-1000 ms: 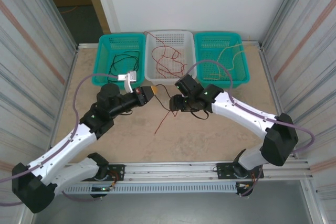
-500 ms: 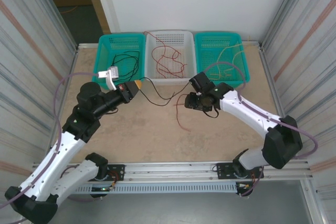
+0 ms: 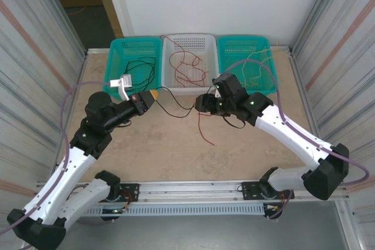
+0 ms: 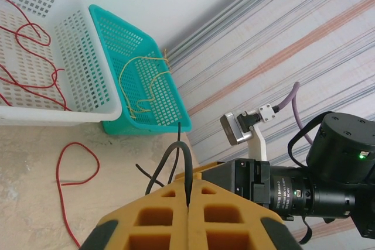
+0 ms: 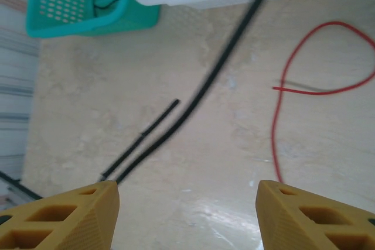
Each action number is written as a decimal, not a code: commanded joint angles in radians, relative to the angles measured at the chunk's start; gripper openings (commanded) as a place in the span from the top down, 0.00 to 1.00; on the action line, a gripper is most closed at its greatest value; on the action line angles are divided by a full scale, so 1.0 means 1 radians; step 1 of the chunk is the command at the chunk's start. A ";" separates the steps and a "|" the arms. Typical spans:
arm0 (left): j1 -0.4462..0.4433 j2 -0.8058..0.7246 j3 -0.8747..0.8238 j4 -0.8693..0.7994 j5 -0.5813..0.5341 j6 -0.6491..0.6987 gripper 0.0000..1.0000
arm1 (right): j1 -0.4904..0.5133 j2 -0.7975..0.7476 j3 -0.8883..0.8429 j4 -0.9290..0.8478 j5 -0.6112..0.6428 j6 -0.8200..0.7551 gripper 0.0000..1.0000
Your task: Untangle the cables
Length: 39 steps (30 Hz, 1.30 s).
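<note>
The left claw (image 3: 154,95) pinches the thin, floppy black cable (image 4: 188,171), which runs over to the open right claw (image 5: 184,203), and the light red cable (image 5: 273,133) lies loose on the surface (image 3: 146,150), probably best picked up near its end.

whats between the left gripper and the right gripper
A black cable, pinched in the left gripper, runs across toward the right gripper over bare table, seen in the top view.
</note>
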 commanded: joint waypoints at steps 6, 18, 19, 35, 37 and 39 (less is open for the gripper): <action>0.006 -0.024 -0.021 0.049 0.010 -0.012 1.00 | 0.036 0.035 0.026 0.161 -0.158 0.095 0.46; 0.006 -0.026 -0.033 0.065 0.020 -0.015 1.00 | -0.058 0.052 0.014 0.112 -0.135 0.130 0.38; 0.006 -0.025 -0.034 0.067 0.020 -0.018 1.00 | -0.070 0.059 0.010 0.131 -0.156 0.135 0.37; 0.008 -0.003 -0.027 -0.038 0.038 0.077 1.00 | -0.157 0.214 0.308 0.118 -0.233 0.012 1.00; 0.005 0.013 -0.042 -0.063 0.040 0.104 1.00 | -0.157 0.219 0.364 0.104 -0.233 -0.019 1.00; -0.006 0.036 -0.062 -0.066 0.050 0.126 1.00 | -0.155 0.220 0.405 0.110 -0.250 -0.042 1.00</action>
